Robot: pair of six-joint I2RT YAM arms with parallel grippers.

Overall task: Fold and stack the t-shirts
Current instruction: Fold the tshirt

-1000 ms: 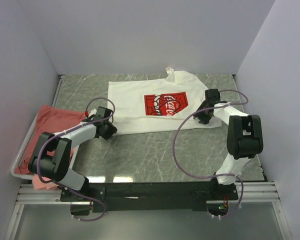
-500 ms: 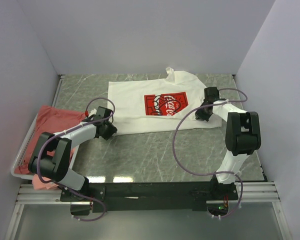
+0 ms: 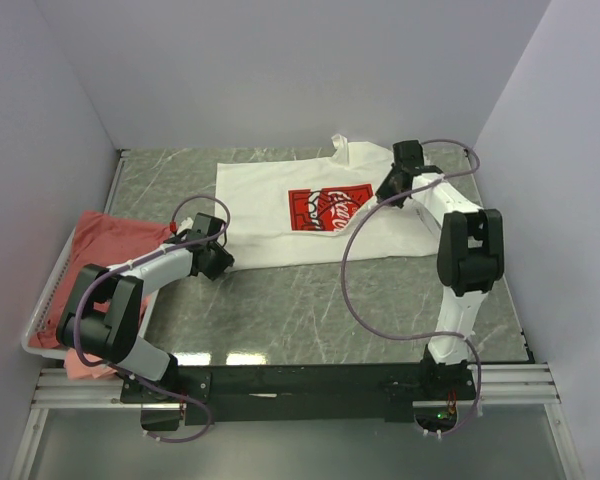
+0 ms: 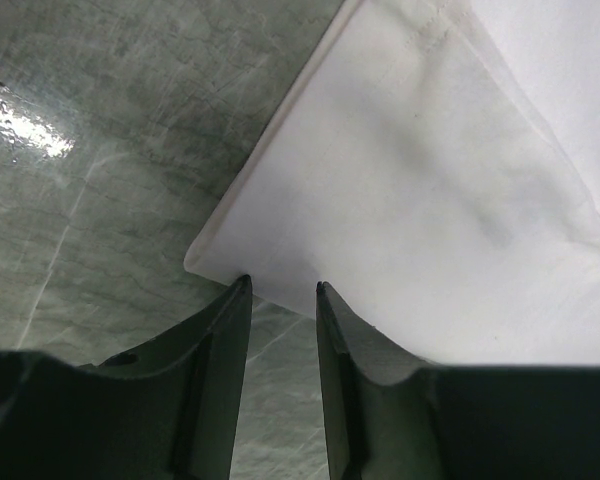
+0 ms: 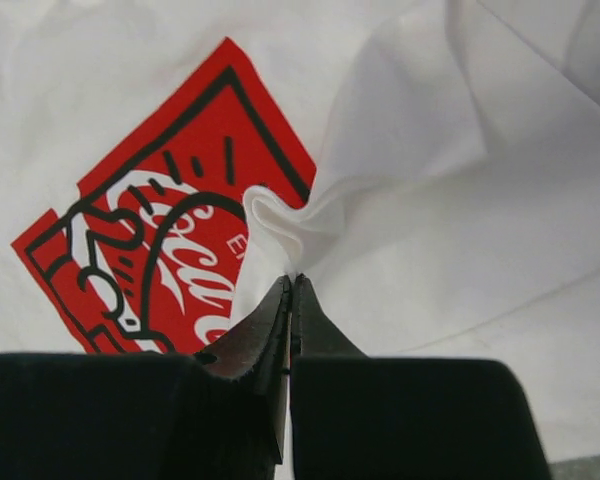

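Pinching a small raised fold of cloth, the right gripper (image 5: 292,285) has its two fingers pressed tight together on the white t-shirt (image 3: 260,200), right at the edge of the red print (image 5: 160,250) with its white lettering. From above, that gripper (image 3: 390,190) sits over the right part of the shirt, beside the print (image 3: 330,210), with its arm reaching up along the right side of the table (image 3: 310,300). The white shirt lies spread out, print upward, across the far middle of the green marbled tabletop, with one bunched bit of cloth sticking up at its far edge. The left gripper (image 3: 220,262) is low at the shirt's near left corner. In its wrist view the fingers (image 4: 225,340) stand parted with a clear gap, released and clamping nothing, and the hemmed corner of the shirt (image 4: 430,200) lies flat on the table (image 4: 100,150) just at the fingertips, its edge showing in the gap between them. A pink t-shirt (image 3: 110,240) lies heaped in a white wire basket (image 3: 42,310) at the table's left edge, well apart from the white one, and some pink cloth hangs over the basket's near end.
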